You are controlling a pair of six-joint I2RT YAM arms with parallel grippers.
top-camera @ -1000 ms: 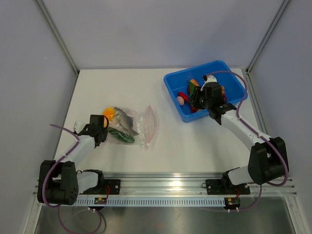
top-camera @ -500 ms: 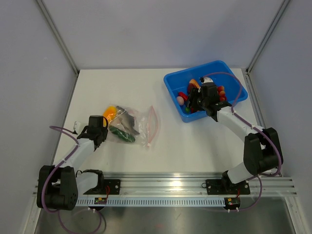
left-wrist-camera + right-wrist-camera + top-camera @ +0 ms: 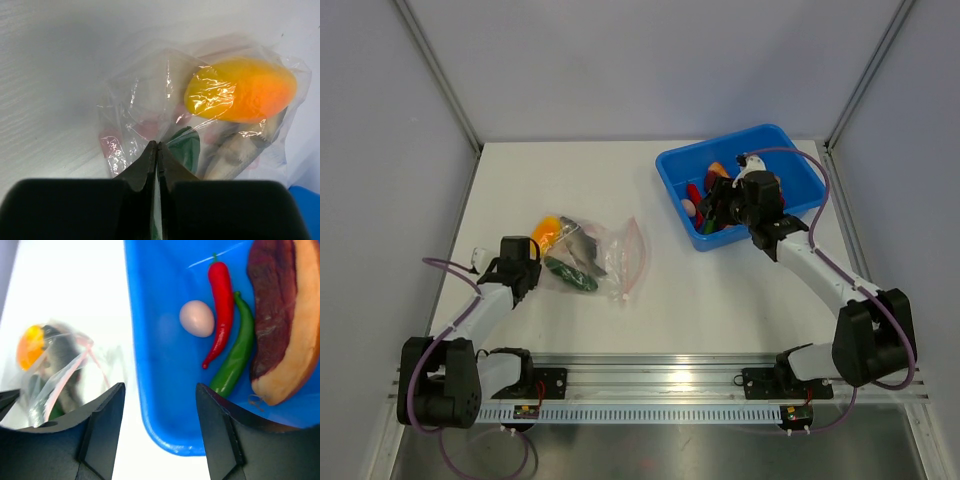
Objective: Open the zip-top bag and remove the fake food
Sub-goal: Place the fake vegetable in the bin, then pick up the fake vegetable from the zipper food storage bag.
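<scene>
My left gripper (image 3: 157, 146) has its 2 fingers pressed flat together at the near edge of the zip-top bag (image 3: 150, 95), and I judge it has 1 thin fold of clear film pinched between them (the film is too glassy to be sure). The bag lies on the table (image 3: 720, 290), well apart from the blue bin (image 3: 155, 315), with fake food inside: a yellow-orange fruit (image 3: 240, 90), something green and a pale grey piece. My right gripper (image 3: 160, 386) hangs wide and empty over the bin's near wall, above a red chili (image 3: 221, 300), a white egg (image 3: 197, 318), a green pepper and a meat-like slab. The risk from here: my left hold is slight, so a tug from the right side could pull the slick film out and drag the whole bag across the table. If I lift by this corner, the fruit's weight could slump the pouch and fold the pink zip edge under, where my right fingers could not reach it. My left arm lies low, forearm angled in from the near-left base, wrist close to the table. My right arm reaches long from the near-right base, wrist high over the bin.
</scene>
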